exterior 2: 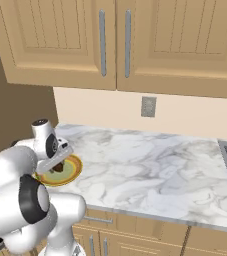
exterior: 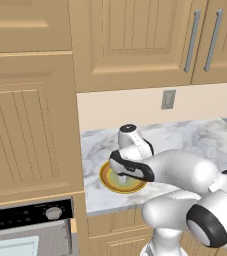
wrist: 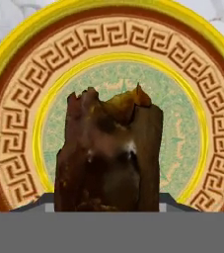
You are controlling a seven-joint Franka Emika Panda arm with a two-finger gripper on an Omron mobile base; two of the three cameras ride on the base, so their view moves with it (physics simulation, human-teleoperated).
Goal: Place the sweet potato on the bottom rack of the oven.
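Marble counter [exterior 2: 150, 170], pincer [wrist: 108, 205] clamping sweet potato [wrist: 108, 158] (over plate [wrist: 15, 148])

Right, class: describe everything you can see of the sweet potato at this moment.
The sweet potato is a small, dark brown, rough-skinned lump with a jagged, orange-tinged end. It sits over the green centre of the yellow-rimmed plate on the marble counter. The end effector is shut on it, one tip either side; whether it is lifted yet is unclear.

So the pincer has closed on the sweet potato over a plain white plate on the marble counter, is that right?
Not quite: the plate is not plain white. The hand view shows a yellow rim, a patterned band and a green centre. The rest holds: the pincer is closed on the sweet potato over the marble counter.
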